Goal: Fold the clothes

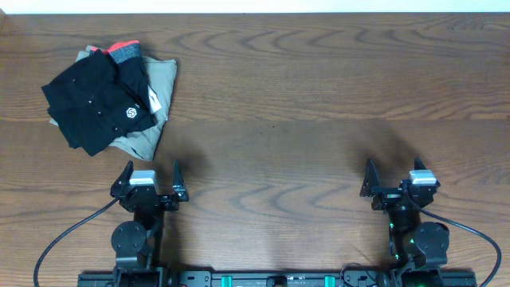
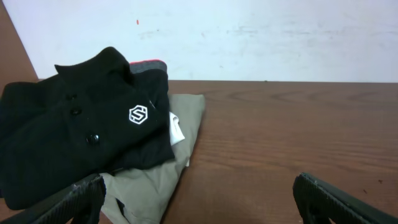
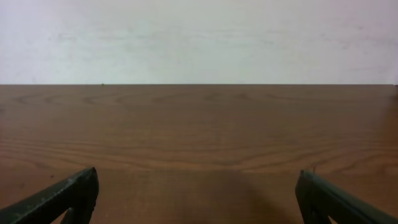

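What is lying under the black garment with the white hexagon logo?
A khaki garment shows beneath the black garment, and a grey and red-orange band peeks out at its far edge. How many layers lie hidden underneath cannot be seen.

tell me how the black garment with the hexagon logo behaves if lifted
The black garment looks soft and creased, so it likely droops and unfolds. It rests on the khaki garment, so pulling may drag that along.
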`<state>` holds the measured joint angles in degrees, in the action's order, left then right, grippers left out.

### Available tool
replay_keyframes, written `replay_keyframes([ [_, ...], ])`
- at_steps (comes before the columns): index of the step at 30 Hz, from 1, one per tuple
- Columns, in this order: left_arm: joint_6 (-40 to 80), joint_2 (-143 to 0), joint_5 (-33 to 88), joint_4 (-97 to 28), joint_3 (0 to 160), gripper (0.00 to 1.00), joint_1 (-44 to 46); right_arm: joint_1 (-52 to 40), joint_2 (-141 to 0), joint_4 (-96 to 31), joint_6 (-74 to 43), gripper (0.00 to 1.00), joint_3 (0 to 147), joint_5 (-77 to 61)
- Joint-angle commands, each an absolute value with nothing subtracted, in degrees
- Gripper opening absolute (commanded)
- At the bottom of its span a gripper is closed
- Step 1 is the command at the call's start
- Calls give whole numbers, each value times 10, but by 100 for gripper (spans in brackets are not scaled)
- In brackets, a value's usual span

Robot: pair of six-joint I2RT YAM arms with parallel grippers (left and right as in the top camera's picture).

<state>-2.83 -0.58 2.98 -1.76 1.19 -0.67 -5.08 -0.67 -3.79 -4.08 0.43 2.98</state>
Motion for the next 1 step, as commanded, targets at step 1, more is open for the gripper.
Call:
replay_keyframes([
  [1,-25,-2,30,-38,2,98,-10,-45,-3,-40,-36,99,3,30],
])
